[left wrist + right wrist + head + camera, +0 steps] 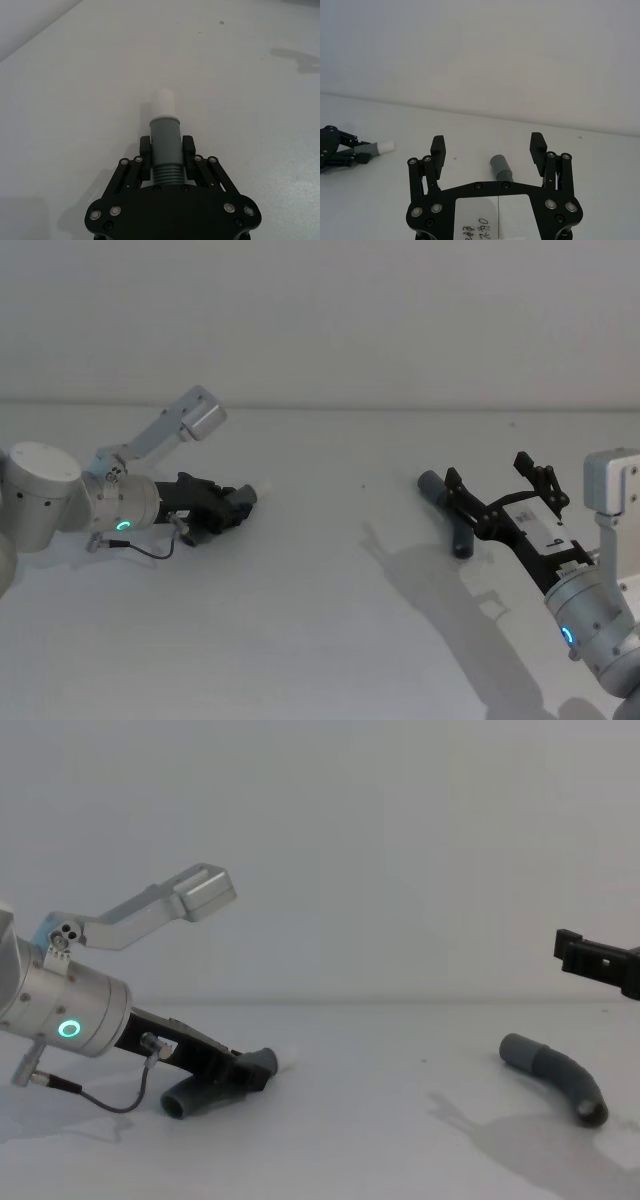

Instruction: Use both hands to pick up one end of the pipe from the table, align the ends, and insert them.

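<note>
Left wrist view: the plug piece [166, 174] is clenched at its collar [165, 134] by the left tool [166, 146] — tip [163, 102] free. Well apart from it, the socket piece [553, 1072] lies on the tabletop [380, 1130], the released right tool [488, 145] above. Judged light and bendy — best gripped near its cuff [498, 162].

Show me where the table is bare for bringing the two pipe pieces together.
Widest bare table lies in the middle, between the left gripper, shut on the plug piece, and the open right gripper above the socket piece. It is crowded right around each piece.
</note>
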Tool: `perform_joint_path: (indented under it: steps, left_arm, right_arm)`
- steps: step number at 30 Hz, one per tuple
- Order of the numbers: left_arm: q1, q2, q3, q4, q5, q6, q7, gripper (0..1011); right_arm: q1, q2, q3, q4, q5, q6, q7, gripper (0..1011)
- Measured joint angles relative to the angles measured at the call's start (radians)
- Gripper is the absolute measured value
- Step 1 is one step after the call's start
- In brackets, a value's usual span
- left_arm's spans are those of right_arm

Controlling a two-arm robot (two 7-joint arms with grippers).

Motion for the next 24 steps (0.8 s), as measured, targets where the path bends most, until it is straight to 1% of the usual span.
perform_joint_path:
  steps: [24]
  left_arm:
    - [0.0,0.0,0.0,0.0,0.0,0.0,0.0,365]
  right_arm:
    - [0.003,0.002,0.0,0.0,-0.001,0.002,0.004,1001]
